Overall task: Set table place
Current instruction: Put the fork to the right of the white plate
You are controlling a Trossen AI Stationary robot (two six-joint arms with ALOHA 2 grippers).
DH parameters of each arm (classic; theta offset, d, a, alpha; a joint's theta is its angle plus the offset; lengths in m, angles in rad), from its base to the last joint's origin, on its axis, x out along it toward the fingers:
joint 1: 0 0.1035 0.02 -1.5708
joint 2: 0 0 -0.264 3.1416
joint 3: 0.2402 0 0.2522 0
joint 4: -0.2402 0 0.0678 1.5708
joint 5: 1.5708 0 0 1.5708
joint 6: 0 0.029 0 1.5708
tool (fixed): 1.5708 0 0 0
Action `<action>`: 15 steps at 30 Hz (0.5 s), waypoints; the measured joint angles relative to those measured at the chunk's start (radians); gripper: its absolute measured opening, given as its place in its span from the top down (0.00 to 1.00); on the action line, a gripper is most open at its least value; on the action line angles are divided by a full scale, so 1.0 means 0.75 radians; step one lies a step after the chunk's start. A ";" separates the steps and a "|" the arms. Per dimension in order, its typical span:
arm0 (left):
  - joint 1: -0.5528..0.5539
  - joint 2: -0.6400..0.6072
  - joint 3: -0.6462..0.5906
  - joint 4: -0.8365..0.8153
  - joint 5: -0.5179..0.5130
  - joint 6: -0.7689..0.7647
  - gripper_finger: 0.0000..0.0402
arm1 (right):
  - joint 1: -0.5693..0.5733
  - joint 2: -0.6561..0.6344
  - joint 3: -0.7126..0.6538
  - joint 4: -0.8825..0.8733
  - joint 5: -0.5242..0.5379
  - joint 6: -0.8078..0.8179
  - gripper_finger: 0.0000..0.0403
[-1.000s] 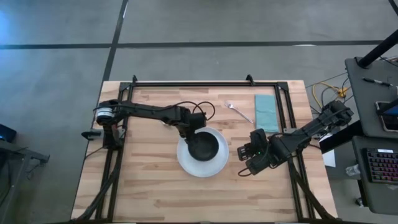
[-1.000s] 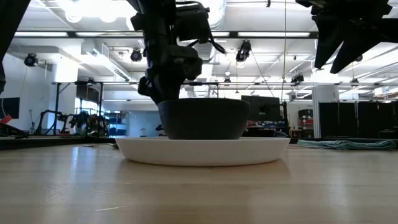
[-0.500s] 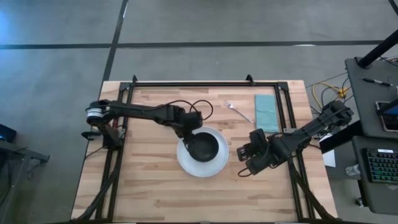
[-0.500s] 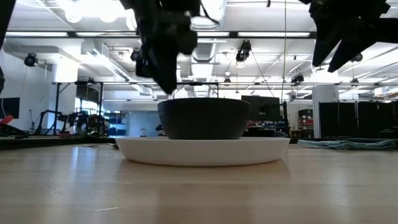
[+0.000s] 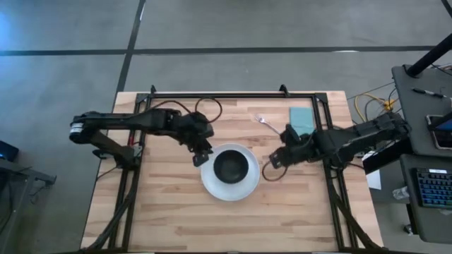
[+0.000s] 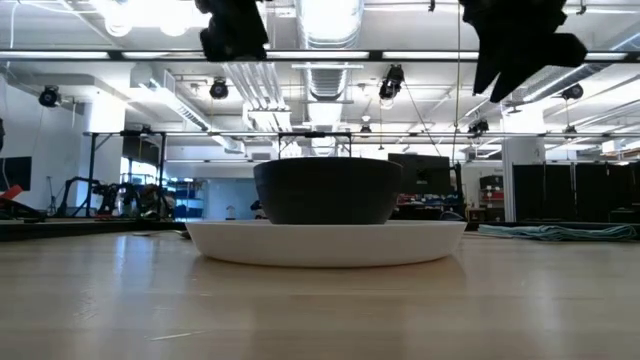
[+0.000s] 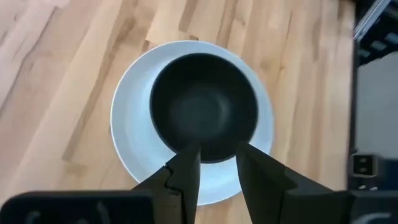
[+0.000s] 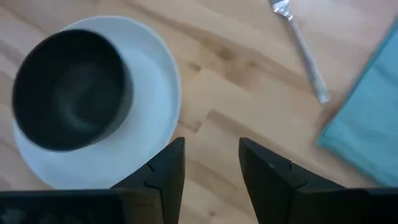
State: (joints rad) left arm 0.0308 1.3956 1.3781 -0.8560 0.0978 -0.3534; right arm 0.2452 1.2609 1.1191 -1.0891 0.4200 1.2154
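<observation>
The black bowl (image 5: 229,166) stands in the middle of the white plate (image 5: 212,185), which lies flat on the wooden table (image 5: 162,212). My left gripper (image 5: 200,156) is open and empty, above the table just left of the plate; its wrist view shows the bowl (image 7: 205,118) ahead of its fingers. My right gripper (image 5: 272,161) is open and empty, just right of the plate. The silver fork (image 5: 267,121) lies on the table at the far right, beside the teal napkin (image 5: 302,120). The spoon is out of view.
The teal napkin (image 8: 373,130) lies flat near the table's far right corner, with the fork (image 8: 298,37) just left of it. A black metal frame (image 5: 219,94) edges the table. Bare wood shows in front of the plate and at the left.
My left gripper has risen from just over the bowl. The bowl stays on the plate. My right gripper has gone toward the far edge, nearer the fork, and has turned.
</observation>
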 joint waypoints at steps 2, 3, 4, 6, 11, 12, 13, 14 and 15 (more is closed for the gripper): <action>-0.012 -0.031 -0.005 0.000 0.001 -0.066 0.78 | -0.080 -0.017 -0.003 -0.008 -0.037 -0.083 0.66; -0.016 -0.044 -0.006 0.000 0.002 -0.085 0.78 | -0.125 -0.024 -0.008 -0.008 -0.068 -0.133 0.66; -0.022 -0.055 -0.007 0.000 0.002 -0.104 0.78 | -0.173 -0.027 -0.016 -0.009 -0.108 -0.183 0.66; -0.037 -0.074 -0.014 0.003 0.002 -0.114 0.78 | -0.263 -0.020 -0.027 -0.010 -0.184 -0.284 0.67; -0.074 -0.085 -0.021 0.000 0.002 -0.115 0.78 | -0.387 0.039 -0.036 0.000 -0.256 -0.459 0.66; -0.083 -0.085 -0.021 0.002 0.002 -0.115 0.78 | -0.392 0.047 -0.033 0.000 -0.255 -0.474 0.66; -0.091 -0.085 -0.022 0.003 0.002 -0.115 0.78 | -0.392 0.055 -0.027 0.002 -0.253 -0.487 0.65; -0.099 -0.084 -0.024 0.002 0.003 -0.115 0.78 | -0.392 0.063 -0.020 0.006 -0.245 -0.500 0.65; -0.106 -0.084 -0.030 0.007 0.002 -0.115 0.78 | -0.392 0.067 -0.014 0.010 -0.241 -0.511 0.65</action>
State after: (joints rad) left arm -0.0487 1.3327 1.3559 -0.8504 0.0994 -0.4400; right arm -0.0486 1.3114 1.1086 -1.0818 0.2394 0.8320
